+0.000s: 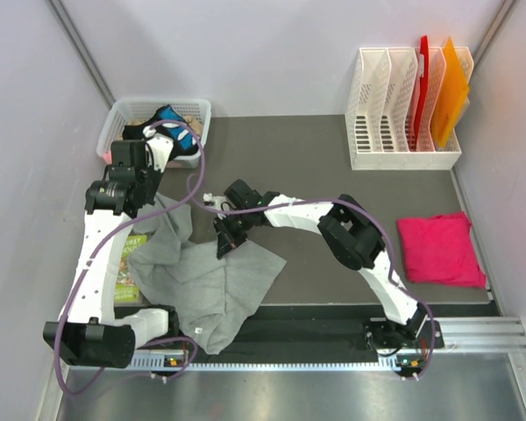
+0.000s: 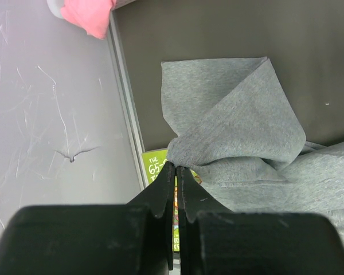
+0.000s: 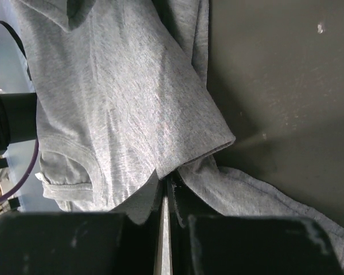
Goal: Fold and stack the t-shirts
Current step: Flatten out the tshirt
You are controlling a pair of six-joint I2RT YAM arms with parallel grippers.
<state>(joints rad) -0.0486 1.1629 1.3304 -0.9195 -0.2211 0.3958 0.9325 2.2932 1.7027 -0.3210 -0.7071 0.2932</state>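
So the dark table [image 1: 316,158] takes up most of the top view, and the biggest thing on it is the grey t-shirt [image 1: 202,281]. It's not folded at all, just a rumpled sprawl at the front-left, with the bottom part hanging over the near edge between the two arm bases. From the left wrist view [image 2: 235,132] you can see one corner pulled up into a peak. In the right wrist view [image 3: 120,97] the neckline and one sleeve show.

The pink t-shirt [image 1: 438,250] is well away on the right side of the table, lying flat as a smallish folded rectangle, and nothing is touching it.

At the back right there's a white file rack [image 1: 394,114] holding an orange folder [image 1: 451,92] and a red folder [image 1: 422,70] upright. At the back left is a white basket [image 1: 158,118] with a jumble of clothes in it.

A green printed sheet [image 1: 127,263] pokes out from under the left edge of the grey shirt; the left wrist view [image 2: 155,166] shows it too.

The left fingers [image 1: 149,197] [image 2: 171,172] are pressed together, pinching that raised corner of the grey shirt. The right fingers [image 1: 223,244] [image 3: 171,186] are clamped tight on an edge of the same shirt, near its middle top.
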